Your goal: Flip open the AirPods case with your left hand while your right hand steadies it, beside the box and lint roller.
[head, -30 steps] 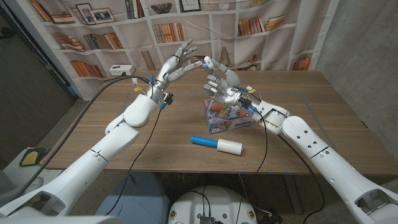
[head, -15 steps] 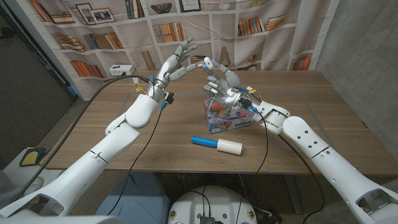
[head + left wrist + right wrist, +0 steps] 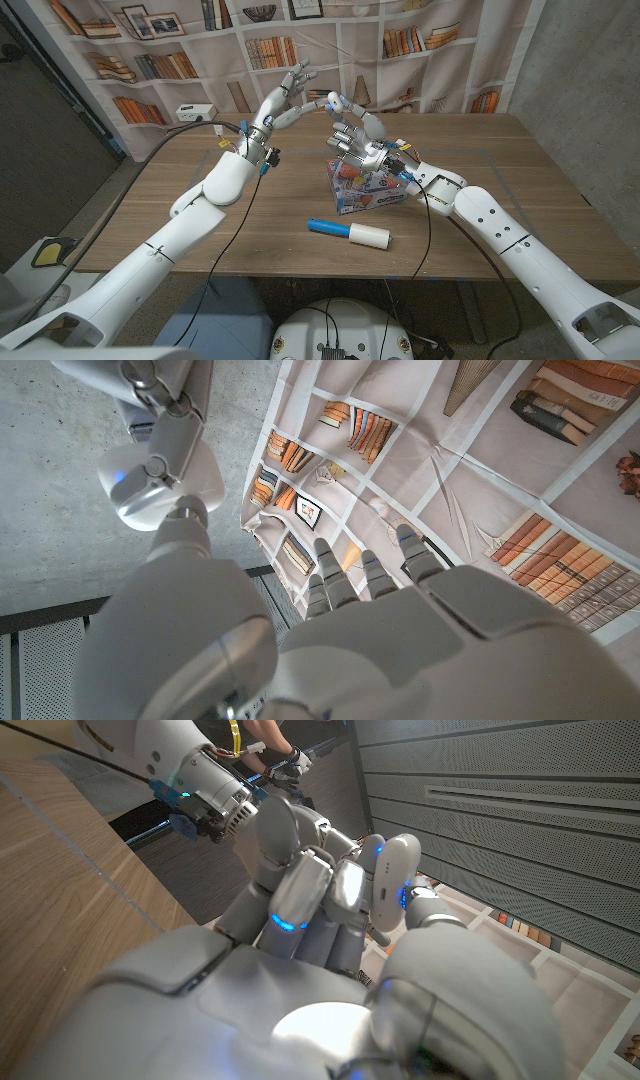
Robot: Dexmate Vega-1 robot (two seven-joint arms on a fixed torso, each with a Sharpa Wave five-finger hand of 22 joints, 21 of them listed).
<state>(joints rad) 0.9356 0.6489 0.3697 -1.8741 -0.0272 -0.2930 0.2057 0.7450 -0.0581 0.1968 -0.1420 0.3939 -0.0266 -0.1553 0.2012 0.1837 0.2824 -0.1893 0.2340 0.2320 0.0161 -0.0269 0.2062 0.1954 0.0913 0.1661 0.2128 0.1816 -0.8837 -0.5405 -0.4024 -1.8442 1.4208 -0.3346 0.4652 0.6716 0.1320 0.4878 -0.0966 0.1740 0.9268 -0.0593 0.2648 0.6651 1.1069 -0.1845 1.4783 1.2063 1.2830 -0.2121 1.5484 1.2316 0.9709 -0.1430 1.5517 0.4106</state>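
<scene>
Brown wooden tabletop [image 3: 500, 180], colourful printed cardboard box [image 3: 362, 190] mid-table under the raised hands, white lint roller with blue handle [image 3: 349, 233] lying nearer, left hand [image 3: 288, 95] aloft, fingers spread, right hand [image 3: 354, 135] gripping small white AirPods case [image 3: 333, 102].

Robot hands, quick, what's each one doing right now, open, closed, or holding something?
Left robot hand: open, fingers spread, raised above the table, holding nothing.
Right robot hand: holding the white AirPods case at its fingertips.
</scene>
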